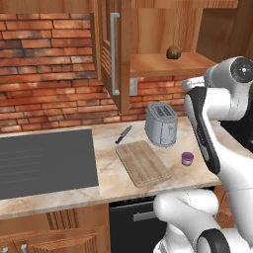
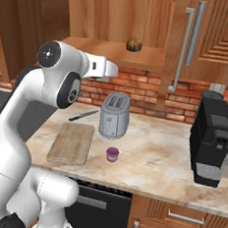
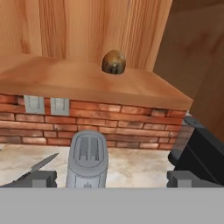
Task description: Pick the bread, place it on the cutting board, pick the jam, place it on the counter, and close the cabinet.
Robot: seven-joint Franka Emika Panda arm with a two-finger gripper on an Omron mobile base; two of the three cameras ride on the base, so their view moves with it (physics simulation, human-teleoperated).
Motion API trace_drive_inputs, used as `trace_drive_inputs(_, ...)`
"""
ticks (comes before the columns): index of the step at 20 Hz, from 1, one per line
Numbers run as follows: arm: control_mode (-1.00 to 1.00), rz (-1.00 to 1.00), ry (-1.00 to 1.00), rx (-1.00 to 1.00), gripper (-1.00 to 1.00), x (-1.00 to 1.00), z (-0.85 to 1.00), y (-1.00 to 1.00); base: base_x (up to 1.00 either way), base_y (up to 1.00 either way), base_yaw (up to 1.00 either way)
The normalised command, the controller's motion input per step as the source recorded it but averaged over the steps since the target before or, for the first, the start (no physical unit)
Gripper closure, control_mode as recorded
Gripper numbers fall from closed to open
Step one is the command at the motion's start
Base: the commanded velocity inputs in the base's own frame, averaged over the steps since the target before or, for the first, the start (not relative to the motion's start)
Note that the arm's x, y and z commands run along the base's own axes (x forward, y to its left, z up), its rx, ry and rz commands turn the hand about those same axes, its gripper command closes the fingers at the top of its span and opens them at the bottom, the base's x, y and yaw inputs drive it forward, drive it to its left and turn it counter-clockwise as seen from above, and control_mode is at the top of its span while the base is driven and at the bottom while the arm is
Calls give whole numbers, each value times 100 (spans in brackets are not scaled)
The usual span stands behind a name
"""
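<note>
One jam [image 1: 187, 158] — one bread [image 1: 173, 52].

No legible text, labels, brand marks or numbers on any surface. The toaster [image 1: 161, 123] carries no readable marking on its body. The coffee machine [image 2: 211, 142], to the right of the toaster, is likewise unmarked.

A red brick wall [image 1: 49, 74] is seen ahead of the gripper, a wooden shelf set above it.
</note>
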Motion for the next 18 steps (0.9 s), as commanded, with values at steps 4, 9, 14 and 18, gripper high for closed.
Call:
trace_drive_inputs(4,-100,0,4,2,-100,0,13,1,0,0,0)
trace_drive_inputs(9,-100,0,3,1,-100,14,11,0,0,0,0)
trace_drive_inputs(14,-100,0,4,1,-100,25,14,0,0,0,0)
trace_drive_inputs(18,-100,0,9,0,-100,26,15,4,0,0,0)
